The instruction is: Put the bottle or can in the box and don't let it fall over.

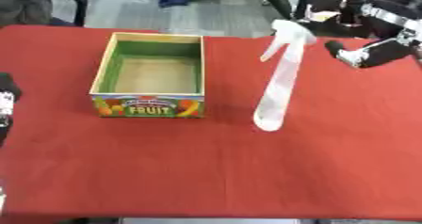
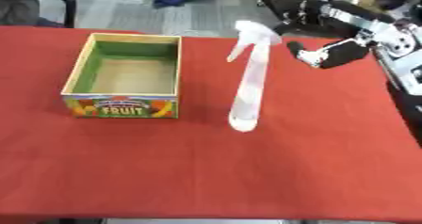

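Observation:
A tall white spray bottle (image 1: 279, 82) stands upright on the red tablecloth, right of the box, with its trigger head at the top. The box (image 1: 151, 75) is an open wooden crate with green inner walls and a "FRUIT" label on its front; nothing lies in it. My right hand (image 2: 323, 54) hovers to the right of the bottle's head, a short gap away, holding nothing; its finger pose is unclear. My left hand (image 1: 6, 100) shows only as a dark and white part at the left edge.
The red table (image 1: 206, 171) spreads wide in front of the box and bottle. A black chair (image 1: 70, 2) and dark equipment stand beyond the far edge. A grey frame (image 2: 404, 77) shows at the bottom edge.

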